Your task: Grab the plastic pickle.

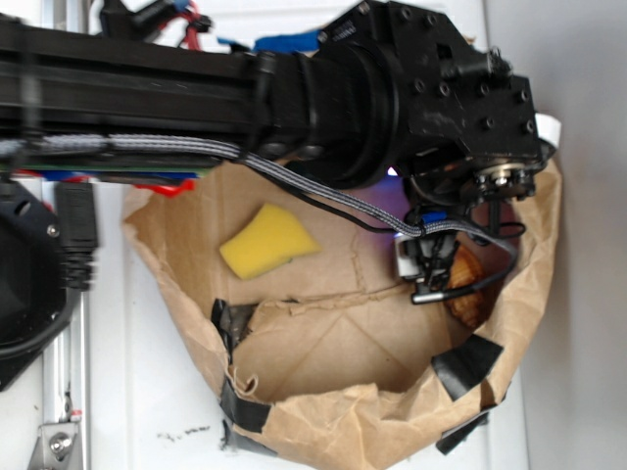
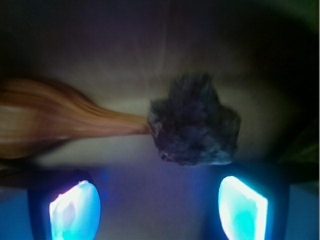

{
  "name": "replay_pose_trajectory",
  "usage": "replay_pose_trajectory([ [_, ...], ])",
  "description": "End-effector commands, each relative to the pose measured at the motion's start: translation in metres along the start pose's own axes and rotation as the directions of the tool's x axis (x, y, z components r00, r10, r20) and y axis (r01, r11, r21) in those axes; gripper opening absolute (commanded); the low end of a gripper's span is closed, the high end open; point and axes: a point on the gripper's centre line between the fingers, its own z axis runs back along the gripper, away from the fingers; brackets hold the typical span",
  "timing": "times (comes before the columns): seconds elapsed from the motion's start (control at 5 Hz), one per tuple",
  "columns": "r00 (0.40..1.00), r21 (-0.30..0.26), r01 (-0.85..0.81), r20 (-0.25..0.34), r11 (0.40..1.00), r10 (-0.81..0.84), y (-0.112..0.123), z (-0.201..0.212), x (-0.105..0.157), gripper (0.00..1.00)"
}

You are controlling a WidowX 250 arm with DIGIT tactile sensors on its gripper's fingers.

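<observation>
Black robot arm (image 1: 294, 88) hiding the paper bag's (image 1: 323, 411) far edge, tool (image 1: 431, 269) spread, empty, over a half-hidden orange-brown drumstick toy (image 1: 470, 284), yellow sponge (image 1: 266, 240) left, pickle unseen.

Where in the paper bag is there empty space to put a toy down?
The middle of the bag floor is bare, between the yellow sponge and the black tape at the right rim. The right side is crowded: the hand hangs there over the brown drumstick.
</observation>
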Motion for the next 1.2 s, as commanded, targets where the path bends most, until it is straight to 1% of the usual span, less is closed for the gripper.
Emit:
replay_pose_trajectory([
  [0.0,0.998,0.000,-0.005,0.060,1.000,0.005,0.007,0.025,0.000,1.00],
  [0.2,1.000,-0.021,0.006,0.026,1.000,-0.006,0.010,0.027,-0.016,1.00],
  [0.4,0.998,-0.029,0.038,0.043,0.999,-0.037,0.010,0.031,-0.038,1.00],
  [0.6,0.998,0.005,0.020,0.051,1.000,-0.020,0.018,0.025,-0.044,1.00],
  [0.8,1.000,0.035,-0.022,0.019,0.999,0.021,0.027,0.009,-0.033,1.00],
  [1.0,0.999,0.039,-0.042,0.012,0.998,0.042,0.031,0.007,-0.028,1.00],
])
